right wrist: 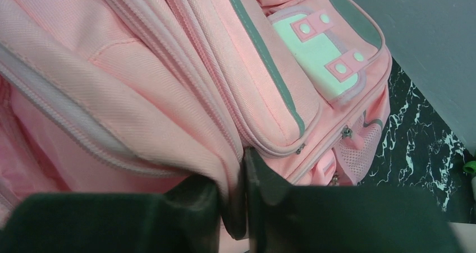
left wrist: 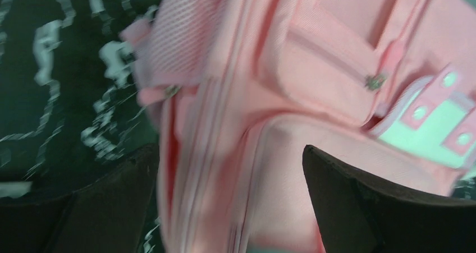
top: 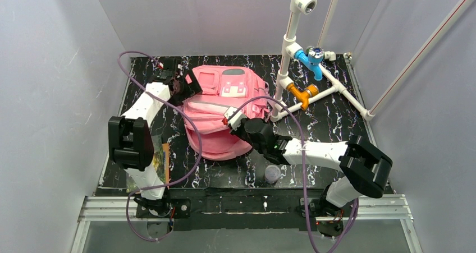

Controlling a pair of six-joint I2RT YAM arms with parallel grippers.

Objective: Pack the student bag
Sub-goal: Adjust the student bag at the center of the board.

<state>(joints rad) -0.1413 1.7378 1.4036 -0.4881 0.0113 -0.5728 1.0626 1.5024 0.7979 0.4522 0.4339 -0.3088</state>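
The student bag [top: 219, 104], a big pink backpack with a white patch and grey strips, lies on the black marbled table [top: 337, 124]. My left gripper [top: 188, 87] hangs at its far left side, open. In the left wrist view, which is blurred, the dark fingers of the left gripper [left wrist: 230, 152] stand wide apart on either side of the bag's zipped edge [left wrist: 280, 68]. My right gripper [top: 233, 118] is over the bag's near middle. In the right wrist view the right gripper's [right wrist: 242, 171] jaws are nearly together, with a fold of the bag's pink flap [right wrist: 140, 96] pinched between them.
A white pipe frame [top: 292, 45] with blue and orange fittings stands at the back right, close to the bag. A small clear jar [top: 272, 173] sits near the front edge by my right arm. A flat book-like item [top: 161, 159] lies by the left arm. Grey walls enclose the table.
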